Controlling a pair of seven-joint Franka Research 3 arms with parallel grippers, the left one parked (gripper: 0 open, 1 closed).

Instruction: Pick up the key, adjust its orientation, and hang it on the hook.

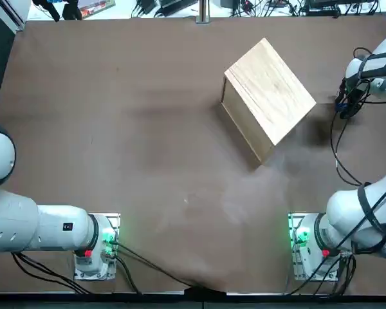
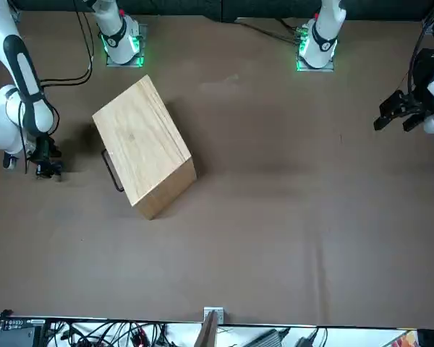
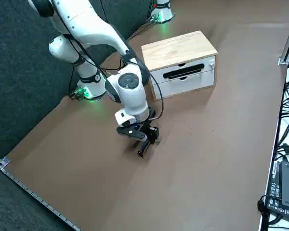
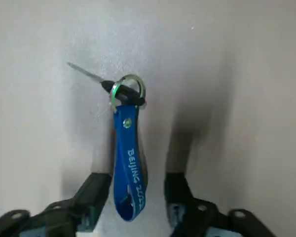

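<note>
One key (image 4: 129,148) is seen, one wooden box (image 1: 268,96), one table (image 1: 128,148) and one working gripper. In the wrist view the key is made up of a bright blue strap printed with pale letters, a metal split ring (image 4: 129,90) at the strap's far end, and a short thin metal blade (image 4: 85,73) that juts from the ring at a slant. The strap is laid flat on the brown table, and its near end is found between the two fingers (image 4: 94,190).

The right gripper (image 4: 135,195) is pointed down at the table, with its fingers spread apart on either side of the strap (a clear gap is left on each side, and nothing is pinched). In the right side view the gripper (image 3: 143,144) is held low over the table, near the table's edge on the robot's right, and whether its tips touch the surface cannot be told.

In the top view the box is set askew on the far half of the table, and the right gripper (image 1: 345,106) is placed at about three o'clock from it, just beyond its corner. A dark handle (image 3: 183,71) is seen on the box's pale front face in the right side view. The key itself is too small to be made out in the top and front views.
</note>
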